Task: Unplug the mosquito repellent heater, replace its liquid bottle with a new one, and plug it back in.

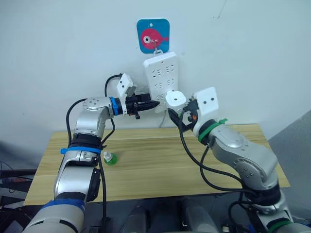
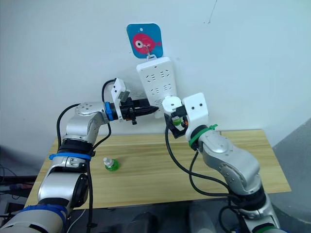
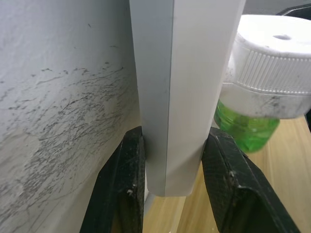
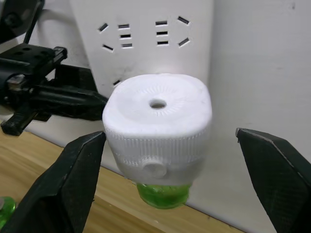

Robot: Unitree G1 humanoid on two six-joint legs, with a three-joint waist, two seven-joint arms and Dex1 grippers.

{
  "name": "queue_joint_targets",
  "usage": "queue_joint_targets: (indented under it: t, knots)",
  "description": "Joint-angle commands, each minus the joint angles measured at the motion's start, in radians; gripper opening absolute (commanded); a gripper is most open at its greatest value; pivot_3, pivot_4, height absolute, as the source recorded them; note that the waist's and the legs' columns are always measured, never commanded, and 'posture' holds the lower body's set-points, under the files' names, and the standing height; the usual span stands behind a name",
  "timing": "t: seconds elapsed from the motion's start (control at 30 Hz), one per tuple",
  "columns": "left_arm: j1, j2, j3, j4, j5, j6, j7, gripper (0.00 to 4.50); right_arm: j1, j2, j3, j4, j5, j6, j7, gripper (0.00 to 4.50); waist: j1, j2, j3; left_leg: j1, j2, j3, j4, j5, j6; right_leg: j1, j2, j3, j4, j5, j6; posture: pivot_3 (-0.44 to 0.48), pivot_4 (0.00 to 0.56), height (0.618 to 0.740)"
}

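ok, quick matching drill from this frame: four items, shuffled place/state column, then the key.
Items:
1. left gripper
2. right gripper
3. mosquito repellent heater
4. loose green bottle

States:
A. lying on the wooden table
B. fingers spread wide, either side of the heater
C. at the power strip, green bottle underneath
D. clamped on the power strip's lower edge

Pairs: 1-D, 2-B, 3-C, 4-A
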Motion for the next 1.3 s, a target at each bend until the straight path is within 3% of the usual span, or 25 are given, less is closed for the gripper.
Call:
queue_joint_targets:
  t: [0.03,0.2,0.3,0.4,0.87,1.13,1.3]
  knots:
    - [0.006,-0.007,-0.020,-0.046,-0.008,0.005,-0.006,1.28,-0.041,0.035,-0.002,0.026,-0.064,-0.024,0.010,4.50,0.000,0.000,0.000,0.000,0.000,0.000,0.000,0.000,0.000,0.000,0.000,0.000,0.000,0.000,0.000,-0.216,0.172,0.730]
    - [0.014,-0.001,-0.017,-0.057,-0.012,0.009,0.001,1.28,-0.052,0.083,0.005,0.056,-0.109,-0.021,0.046,4.50,-0.001,0.000,0.000,0.000,0.000,0.000,0.000,0.000,0.000,0.000,0.000,0.000,0.000,0.000,0.000,-0.203,0.170,0.730]
    - [0.017,0.001,-0.013,-0.057,-0.013,0.008,0.007,1.28,-0.050,0.096,0.003,0.052,-0.124,-0.013,0.067,3.99,-0.001,0.000,0.000,0.000,0.000,0.000,0.000,0.000,0.000,0.000,0.000,0.000,0.000,0.000,0.000,-0.200,0.168,0.730]
    - [0.022,0.001,-0.012,-0.061,-0.012,0.004,0.017,1.28,-0.052,0.110,0.002,0.042,-0.142,-0.001,0.081,3.00,-0.001,0.000,0.000,0.000,-0.001,0.000,0.000,0.000,0.000,0.000,0.000,0.000,0.000,0.000,0.000,-0.200,0.168,0.730]
    - [0.004,0.010,-0.013,0.025,0.020,-0.062,0.079,1.28,0.020,0.054,-0.120,-0.263,-0.051,0.286,0.187,2.99,-0.008,0.001,-0.001,-0.001,-0.001,-0.001,0.000,0.000,0.000,-0.001,-0.002,-0.001,0.000,0.000,0.000,-0.223,0.170,0.730]
    - [0.047,0.058,0.017,-0.023,-0.027,-0.110,0.006,1.28,0.027,0.044,-0.263,-0.279,-0.017,0.299,0.251,2.99,-0.027,0.002,-0.001,0.003,-0.001,-0.001,0.000,0.001,-0.001,0.002,-0.001,-0.001,0.003,0.001,0.000,-0.186,0.155,0.730]
    - [0.106,0.129,0.040,-0.064,-0.018,-0.193,0.000,2.89,0.053,0.036,-0.342,-0.294,0.026,0.297,0.301,2.99,-0.028,0.002,-0.002,0.000,0.000,0.000,-0.002,0.001,-0.002,-0.003,-0.001,-0.001,0.003,0.001,0.000,-0.145,0.148,0.730]
